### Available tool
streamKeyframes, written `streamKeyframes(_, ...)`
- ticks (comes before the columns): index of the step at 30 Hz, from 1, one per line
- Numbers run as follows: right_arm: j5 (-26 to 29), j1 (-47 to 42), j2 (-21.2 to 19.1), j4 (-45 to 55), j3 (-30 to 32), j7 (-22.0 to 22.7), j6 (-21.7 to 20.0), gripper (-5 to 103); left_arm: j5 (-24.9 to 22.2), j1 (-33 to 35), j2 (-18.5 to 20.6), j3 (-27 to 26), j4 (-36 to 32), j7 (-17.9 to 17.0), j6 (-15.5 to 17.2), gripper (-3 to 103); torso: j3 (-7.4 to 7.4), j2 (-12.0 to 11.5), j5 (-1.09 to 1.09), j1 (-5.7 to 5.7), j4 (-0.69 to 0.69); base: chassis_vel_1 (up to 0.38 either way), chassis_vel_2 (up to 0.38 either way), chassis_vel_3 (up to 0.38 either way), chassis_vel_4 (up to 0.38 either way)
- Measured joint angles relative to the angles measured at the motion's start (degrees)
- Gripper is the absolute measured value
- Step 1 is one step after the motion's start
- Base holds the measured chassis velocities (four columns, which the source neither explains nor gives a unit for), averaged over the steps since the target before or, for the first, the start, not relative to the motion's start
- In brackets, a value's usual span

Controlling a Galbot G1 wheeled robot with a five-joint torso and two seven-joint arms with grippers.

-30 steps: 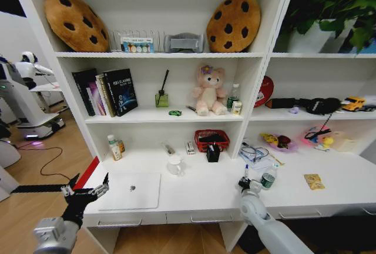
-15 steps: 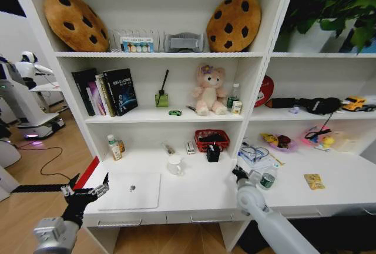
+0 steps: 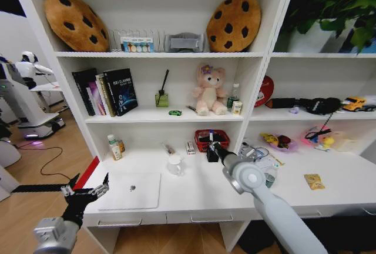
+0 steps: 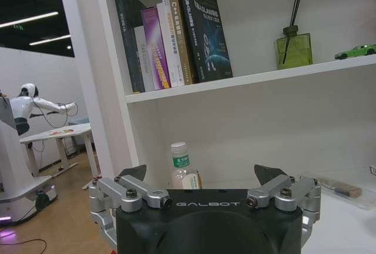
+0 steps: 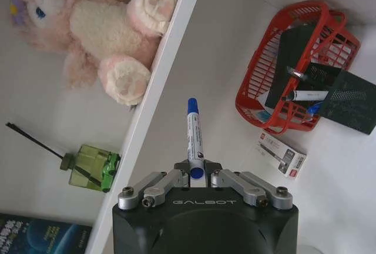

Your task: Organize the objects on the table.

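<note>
Head view: right gripper [image 3: 215,146] raised over the table [image 3: 200,192], just in front of the red basket [image 3: 204,136] and black pen cup [image 3: 212,153]. Laptop [image 3: 131,190] flat on the table's left part; left gripper [image 3: 87,191] hangs off the table's left end, fingers spread, empty. Yellow packet [image 3: 314,181] lies far right
Left wrist view: jaws apart, white bottle [image 4: 182,165] beyond them
Right wrist view: jaws clamped on a blue-capped pen [image 5: 193,133], tip toward the shelf edge; red basket beside it
</note>
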Motion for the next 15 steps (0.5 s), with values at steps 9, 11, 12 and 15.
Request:
streamKeyframes(9,-4.26,-3.92,7.91,-4.16,5.7,3.32,4.4,12,0.0,0.0,0.0,0.0,0.0,0.0,0.0,100,0.0,0.0,0.02,0.0,-0.01,0.0,0.0,0.0,0.0)
streamKeyframes(11,-4.68,-4.9,9.8,-5.75,9.13,4.26,5.12,12,0.0,0.0,0.0,0.0,0.0,0.0,0.0,100,0.0,0.0,0.02,-0.01,-0.03,0.0,0.0,0.0,0.0)
streamKeyframes(12,-4.68,-4.9,9.8,-5.75,9.13,4.26,5.12,12,0.0,0.0,0.0,0.0,0.0,0.0,0.0,100,0.0,0.0,0.02,-0.01,-0.03,0.0,0.0,0.0,0.0)
streamKeyframes(15,-3.74,-4.35,12.19,-6.13,12.54,7.13,6.04,12,0.0,0.0,0.0,0.0,0.0,0.0,0.0,100,0.0,0.0,0.02,0.0,-0.01,0.0,0.0,0.0,0.0)
